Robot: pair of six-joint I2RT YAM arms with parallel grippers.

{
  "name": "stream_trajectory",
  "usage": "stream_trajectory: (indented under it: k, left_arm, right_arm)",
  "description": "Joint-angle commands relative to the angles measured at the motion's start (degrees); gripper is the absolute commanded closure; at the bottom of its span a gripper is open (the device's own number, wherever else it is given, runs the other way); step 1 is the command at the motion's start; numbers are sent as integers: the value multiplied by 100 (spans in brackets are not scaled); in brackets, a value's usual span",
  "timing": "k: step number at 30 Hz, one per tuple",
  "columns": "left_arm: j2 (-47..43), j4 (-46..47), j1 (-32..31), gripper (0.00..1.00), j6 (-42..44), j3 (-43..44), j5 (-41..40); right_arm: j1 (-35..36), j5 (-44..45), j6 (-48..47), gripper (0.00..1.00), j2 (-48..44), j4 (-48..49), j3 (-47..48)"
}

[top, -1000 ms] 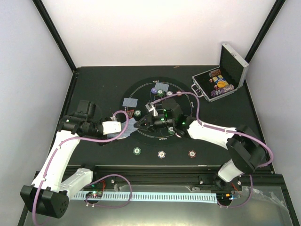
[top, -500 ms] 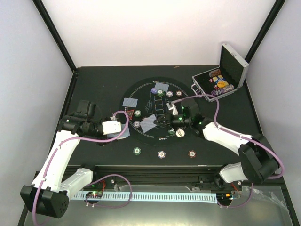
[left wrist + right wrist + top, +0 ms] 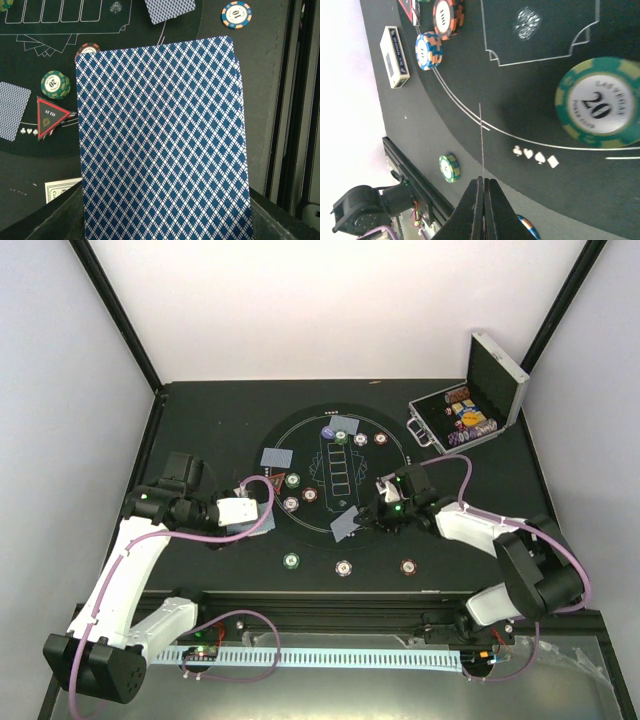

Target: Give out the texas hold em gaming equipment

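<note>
Black table (image 3: 210, 420), white walls, round printed mat (image 3: 315, 520).

Top view: right gripper (image 3: 366, 523) over mat's near-right rim, pinched on one blue-backed card (image 3: 346, 525) jutting left. Left gripper (image 3: 262, 504) at mat's left edge, near red triangle marker (image 3: 269, 483). Two more cards flat on mat. Three chips (image 3: 343, 568) in row off near rim.

Left wrist: card deck (image 3: 160, 140) clamped between fingers, fills frame. Marker on its left.

Right wrist: jaws closed tight on card, seen edge-on. Green 20 chip (image 3: 597, 104) ahead, right.

Open silver case (image 3: 496, 377) right of black mat (image 3: 300, 436).
</note>
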Motion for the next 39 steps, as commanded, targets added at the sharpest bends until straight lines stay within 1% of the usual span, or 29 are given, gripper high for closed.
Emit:
stream_trajectory:
  k: [1,5,12,17,22,26,30,33,35,36,38,39]
  left_arm:
    - [-69,-34,9,98,89,98,58]
    - [-73,-33,5,98,71,96,85]
    - [-78,-42,4,98,88,106,66]
    - [-51,12,11,99,79,105,182]
    - [-65,15,12,98,79,105,209]
    - [-99,-21,5,98,80,90,146]
    - [-111,-36,11,98,80,91,100]
    - [-115,-41,9,98,88,88,93]
    - [-111,-33,9,98,88,96,110]
    - [-105,-33,9,98,89,96,129]
    - [-113,-37,8,99,88,105,160]
    - [-119,-29,7,98,87,109,172]
  right_arm:
    - [-228,111,-354,99,-200,-244,-39]
    - [-298,33,-446,99,-88,-373,120]
    - [-183,-236,-74,99,87,247,-193]
    - [0,-250,138,99,187,603,-381]
    - [194,-178,264,99,435,823,-353]
    - [192,-59,127,99,600,684,-274]
    - [182,324,-82,95,466,253,-197]
    - [168,523,-187,81,297,19,-167]
    - [168,622,-262,65,211,-163,-108]
    - [168,681,-298,60,144,-260,-87]
    - [165,771,-374,52,-46,-452,-49]
    - [164,797,-409,50,-146,-567,-24]
